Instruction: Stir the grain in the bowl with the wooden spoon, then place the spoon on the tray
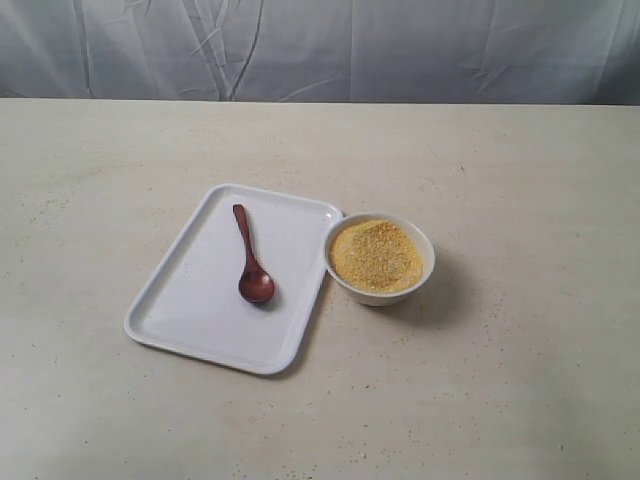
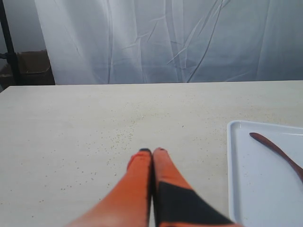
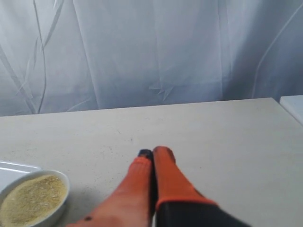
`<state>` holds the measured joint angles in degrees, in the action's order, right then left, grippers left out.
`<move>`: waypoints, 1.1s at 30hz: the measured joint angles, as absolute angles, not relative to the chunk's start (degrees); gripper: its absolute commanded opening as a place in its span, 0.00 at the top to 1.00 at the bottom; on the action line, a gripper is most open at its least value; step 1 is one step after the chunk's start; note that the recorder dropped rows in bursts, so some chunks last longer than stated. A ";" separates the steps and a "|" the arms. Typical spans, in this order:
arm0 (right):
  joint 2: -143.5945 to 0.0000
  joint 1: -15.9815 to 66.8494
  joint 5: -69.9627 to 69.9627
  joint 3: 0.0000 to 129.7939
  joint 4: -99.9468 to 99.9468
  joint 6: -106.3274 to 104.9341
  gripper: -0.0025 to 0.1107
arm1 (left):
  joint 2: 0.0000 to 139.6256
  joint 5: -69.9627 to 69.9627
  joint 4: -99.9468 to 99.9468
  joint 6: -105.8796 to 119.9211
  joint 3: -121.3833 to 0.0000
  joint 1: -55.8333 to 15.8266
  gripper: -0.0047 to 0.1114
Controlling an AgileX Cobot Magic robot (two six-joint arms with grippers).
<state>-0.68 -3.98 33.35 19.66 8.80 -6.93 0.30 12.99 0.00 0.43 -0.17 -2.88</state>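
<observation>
The wooden spoon [image 1: 248, 252] is lying on the tray [image 1: 190, 300], handle pointing up-frame, nearer the left gripper [image 2: 152, 151], whose fingers are pressing together, empty

Exterior view: raised, angled down across the table [image 1: 520, 400] toward a pale curtain [image 1: 400, 50] along the top of the frame. Moderate range, with the tray [image 1: 190, 300], wooden spoon [image 1: 250, 258] and bowl [image 1: 385, 295] mid-frame.

Left wrist view: low over the table, facing the curtain, left gripper [image 2: 152, 150] close to the lens. Tray edge and spoon handle shared with the exterior view.

Right wrist view: likewise low and near level, right gripper [image 3: 152, 152] close. Bowl, grain [image 3: 31, 198] and a tray corner shared.
</observation>
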 measured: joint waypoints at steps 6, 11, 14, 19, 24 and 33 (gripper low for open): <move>-0.32 -3.98 31.45 12.74 1.36 -6.93 0.99 | 0.30 12.99 0.00 0.43 -0.17 -2.88 0.96; -0.32 -3.98 23.72 7.40 1.10 -6.93 0.99 | 0.30 12.99 0.00 0.43 -0.17 -2.88 0.96; -0.32 -3.98 21.63 4.97 0.99 -6.93 0.99 | 0.30 12.99 0.00 0.43 -0.17 -2.88 0.96; -0.32 -3.98 21.40 1.06 0.99 -6.82 0.99 | 0.30 12.99 0.00 0.43 -0.17 -2.88 0.96; -0.32 -3.98 21.63 0.24 0.99 -6.82 0.99 | 0.30 12.99 0.00 0.43 -0.17 -2.88 0.96; -0.32 -3.98 21.40 0.24 0.99 -6.82 0.99 | 0.30 12.99 0.00 0.43 -0.17 -2.88 0.96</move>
<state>-0.32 -3.98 21.40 0.24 0.99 -6.82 0.30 12.99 0.00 0.43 -0.17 -2.88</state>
